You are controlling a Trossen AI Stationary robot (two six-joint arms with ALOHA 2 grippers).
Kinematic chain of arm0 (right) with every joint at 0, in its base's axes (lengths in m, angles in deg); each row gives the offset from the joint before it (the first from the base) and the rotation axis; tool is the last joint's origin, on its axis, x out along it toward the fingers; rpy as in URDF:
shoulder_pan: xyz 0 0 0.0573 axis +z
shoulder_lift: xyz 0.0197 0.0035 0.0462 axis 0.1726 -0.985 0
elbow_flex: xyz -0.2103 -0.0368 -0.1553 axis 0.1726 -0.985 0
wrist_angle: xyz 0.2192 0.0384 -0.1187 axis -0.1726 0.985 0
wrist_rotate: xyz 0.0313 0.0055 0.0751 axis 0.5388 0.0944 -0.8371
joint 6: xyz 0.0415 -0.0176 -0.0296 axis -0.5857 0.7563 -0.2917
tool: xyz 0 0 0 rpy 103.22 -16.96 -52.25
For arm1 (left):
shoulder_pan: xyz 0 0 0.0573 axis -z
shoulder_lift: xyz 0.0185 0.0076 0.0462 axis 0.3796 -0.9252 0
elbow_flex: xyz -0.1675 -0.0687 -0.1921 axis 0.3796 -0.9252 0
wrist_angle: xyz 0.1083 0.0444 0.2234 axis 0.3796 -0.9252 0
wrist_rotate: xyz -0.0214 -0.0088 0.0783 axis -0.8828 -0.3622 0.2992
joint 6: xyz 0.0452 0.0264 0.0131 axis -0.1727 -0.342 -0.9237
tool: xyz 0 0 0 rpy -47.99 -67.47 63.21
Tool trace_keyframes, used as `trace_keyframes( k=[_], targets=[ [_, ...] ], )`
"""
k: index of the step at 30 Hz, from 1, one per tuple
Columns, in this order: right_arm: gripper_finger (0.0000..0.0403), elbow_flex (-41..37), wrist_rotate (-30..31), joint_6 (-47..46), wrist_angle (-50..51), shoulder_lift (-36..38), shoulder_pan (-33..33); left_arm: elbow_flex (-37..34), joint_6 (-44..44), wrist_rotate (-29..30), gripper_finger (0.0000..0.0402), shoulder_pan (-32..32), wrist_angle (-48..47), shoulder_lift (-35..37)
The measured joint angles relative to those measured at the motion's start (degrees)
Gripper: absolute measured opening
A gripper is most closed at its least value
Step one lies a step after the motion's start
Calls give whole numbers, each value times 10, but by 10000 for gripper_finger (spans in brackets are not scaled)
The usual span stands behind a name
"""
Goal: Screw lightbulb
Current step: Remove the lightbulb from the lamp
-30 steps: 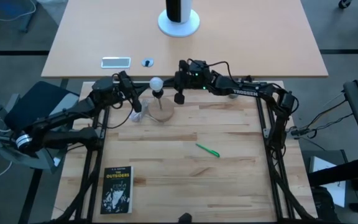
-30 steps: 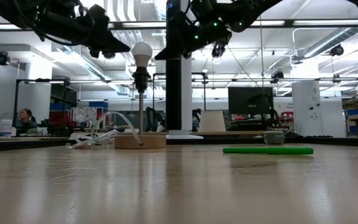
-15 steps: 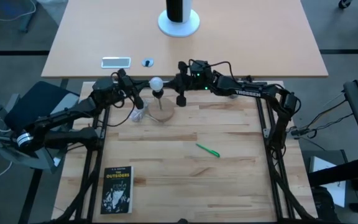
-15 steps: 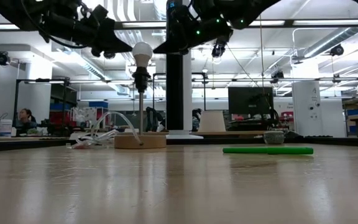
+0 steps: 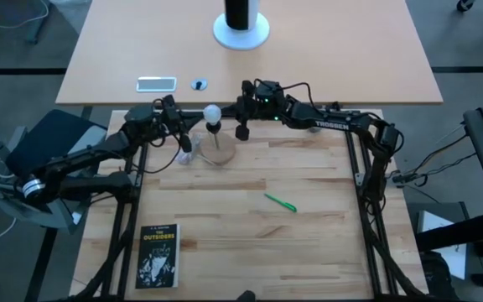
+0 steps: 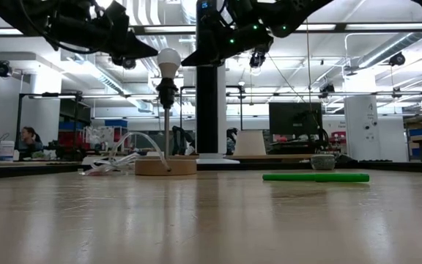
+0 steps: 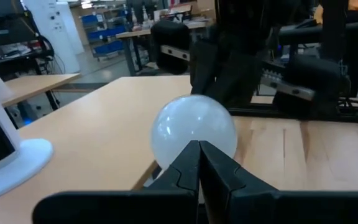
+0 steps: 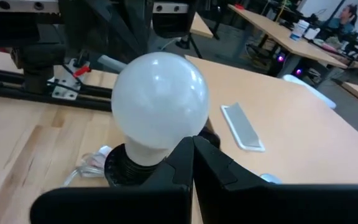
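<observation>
The white frosted lightbulb (image 5: pixel 212 111) sits upright in a black socket (image 8: pixel 124 167) on a thin post (image 6: pixel 166 125) that rises from a round wooden base (image 5: pixel 217 152) at the table's far middle. My left gripper (image 6: pixel 154 56) is shut and points level at the globe's left side; in its wrist view the shut tips (image 7: pixel 199 146) stand right in front of the globe (image 7: pixel 194 127). My right gripper (image 6: pixel 184 63) is shut and points at the globe's right side, its tips (image 8: pixel 191 142) near where the globe (image 8: pixel 160 99) narrows. My left gripper has its shut tips right at the globe's left side (image 6: pixel 159 59), coming in level from the table's left; whether they touch it I cannot tell. My right gripper has its shut tips at the globe's lower right (image 6: pixel 179 66), coming from the table's right; whether they touch I cannot tell.
A bundled clear-white cord lies left of the wooden base. A green pen (image 5: pixel 280 202) lies mid-table and a black book (image 5: pixel 158 255) near the front left. On the farther desk stand a white round foot (image 5: pixel 241 29) and a flat phone-like slab (image 5: pixel 156 83).
</observation>
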Motion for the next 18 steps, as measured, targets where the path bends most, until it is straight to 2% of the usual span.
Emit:
trace_keyframes(
  k=[8,15,18],
  targets=[
    [0,-3,1,-7,0,1,0,0,3,10,0,0,5,8],
    [0,-3,0,0,6,20,4,0,-1,100,0,0,10,2],
    [0,-4,-36,9,15,19,6,0,-4,110,0,0,12,-10]
  ],
)
